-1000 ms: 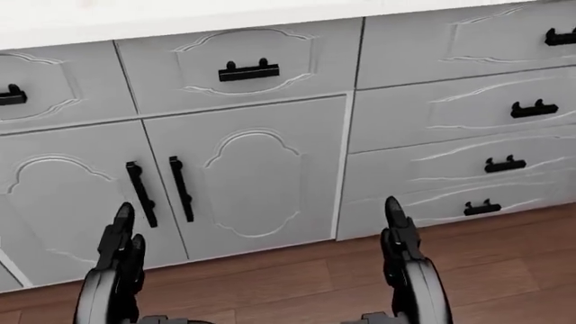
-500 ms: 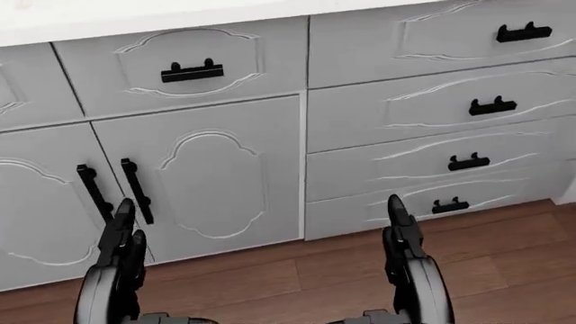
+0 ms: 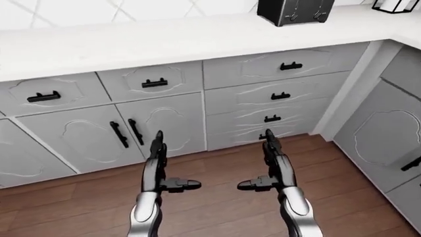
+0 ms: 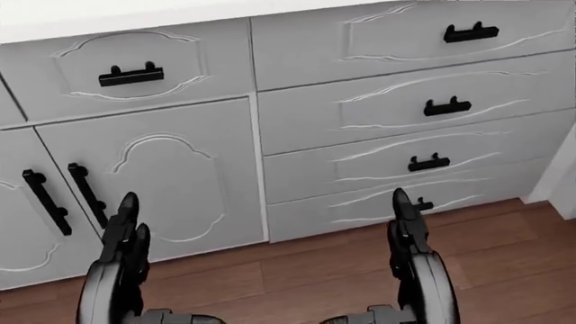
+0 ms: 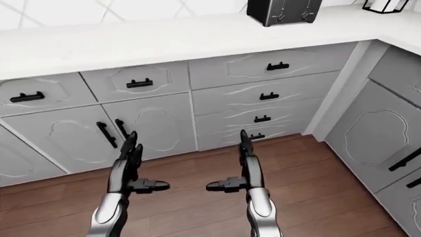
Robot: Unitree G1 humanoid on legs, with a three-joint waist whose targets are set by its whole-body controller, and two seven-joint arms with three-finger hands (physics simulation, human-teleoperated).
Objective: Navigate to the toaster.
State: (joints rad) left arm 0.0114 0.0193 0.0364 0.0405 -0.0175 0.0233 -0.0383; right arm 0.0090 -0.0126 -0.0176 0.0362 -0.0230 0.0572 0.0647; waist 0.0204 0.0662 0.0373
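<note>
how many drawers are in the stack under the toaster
4, one above another below the white countertop, under the toaster: top drawer, second, third, and the bottom drawer, partly hidden behind the right hand.

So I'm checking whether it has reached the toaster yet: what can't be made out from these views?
- toaster: its top is cut off by the upper edge in both eye views; the head view misses it entirely.
- black-framed object at the top right of the left-eye view: mostly cut off, can't be identified.
- countertop: only a strip shows in the head view.
- left hand and right hand: forearms cut by the bottom edge.
</note>
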